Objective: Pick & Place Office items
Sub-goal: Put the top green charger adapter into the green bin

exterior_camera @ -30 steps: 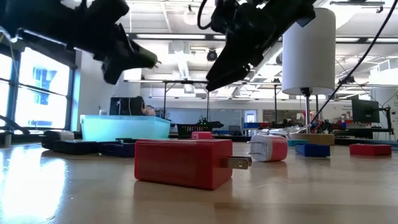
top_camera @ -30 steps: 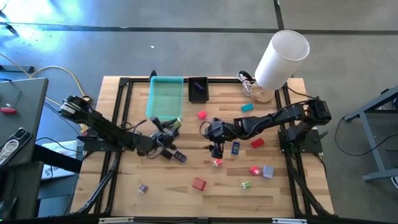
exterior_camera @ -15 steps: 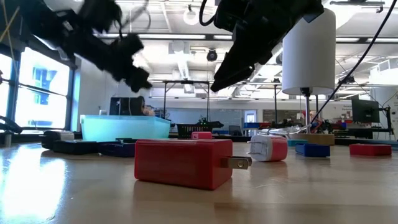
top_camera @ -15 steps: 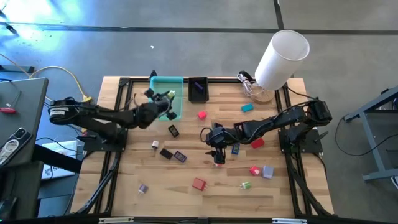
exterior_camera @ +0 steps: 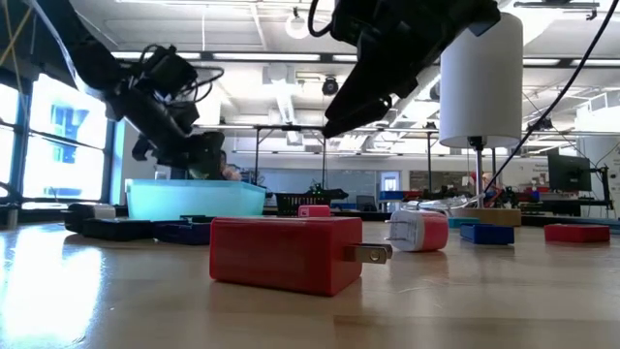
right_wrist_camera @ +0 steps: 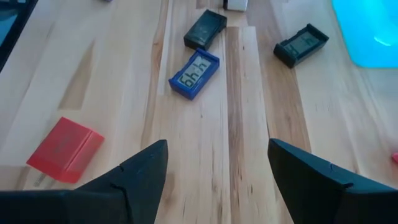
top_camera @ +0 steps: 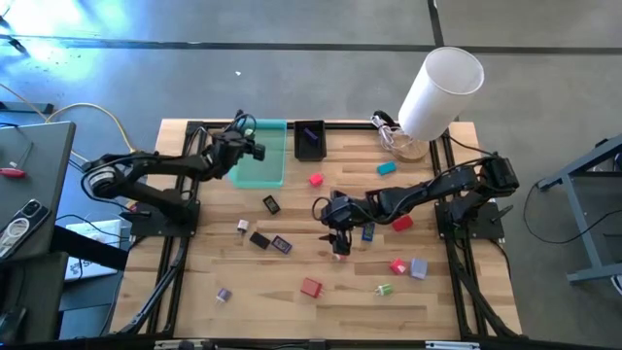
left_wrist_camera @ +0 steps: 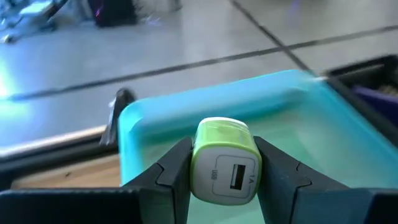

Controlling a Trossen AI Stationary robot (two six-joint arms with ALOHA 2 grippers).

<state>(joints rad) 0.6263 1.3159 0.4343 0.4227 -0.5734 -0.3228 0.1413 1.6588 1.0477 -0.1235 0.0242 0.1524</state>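
Observation:
My left gripper (top_camera: 253,151) hangs over the teal tray (top_camera: 264,171), shut on a green-and-white USB charger (left_wrist_camera: 224,163). In the low view this gripper (exterior_camera: 194,153) is just above the tray's wall (exterior_camera: 194,201). My right gripper (top_camera: 337,236) is open above the table's middle. Its fingers (right_wrist_camera: 146,174) stand wide apart and touch nothing. Ahead of it lie a blue piece (right_wrist_camera: 194,74), two black pieces (right_wrist_camera: 205,28) (right_wrist_camera: 301,43) and a red block (right_wrist_camera: 64,148). My left gripper pinches the charger between its two fingers, one on each green side (left_wrist_camera: 196,163). The white face with the USB slot (left_wrist_camera: 235,177) looks back at the wrist camera. The fingers slant down from the table's left. The charger is lifted clear above the tray.
Small pieces are scattered over the wood: red (top_camera: 316,179), teal (top_camera: 387,167), red (top_camera: 401,224), blue (top_camera: 368,231), green (top_camera: 384,289), a red plug block (top_camera: 310,287). A black tray (top_camera: 309,139) and a big white cylinder (top_camera: 442,92) stand at the far edge.
My left gripper has moved lower and swung from the table's middle toward the far edge, carrying the green charger to a place over the teal tray. It has stayed shut on the charger. My right gripper has kept nearly still and open.

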